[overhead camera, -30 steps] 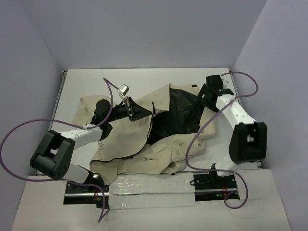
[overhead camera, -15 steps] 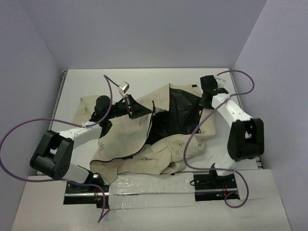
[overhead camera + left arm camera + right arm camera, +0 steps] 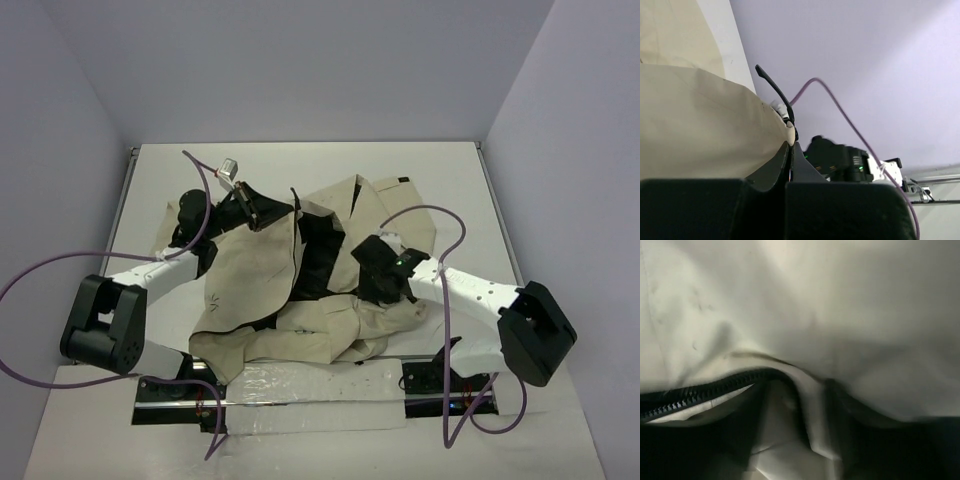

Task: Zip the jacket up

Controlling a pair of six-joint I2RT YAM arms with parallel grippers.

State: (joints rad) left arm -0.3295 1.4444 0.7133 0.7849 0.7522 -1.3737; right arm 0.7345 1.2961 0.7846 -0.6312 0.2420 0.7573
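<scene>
I can read no words, numbers or brand names anywhere here. The one sign I find is a small dark star-like mark on the large beige fabric jacket. It sits on the flat panel nearer my bases than my left claw, well apart from it. A small dark tab lies at the jacket's far edge, well beyond my right claw. It is too small to read.
</scene>
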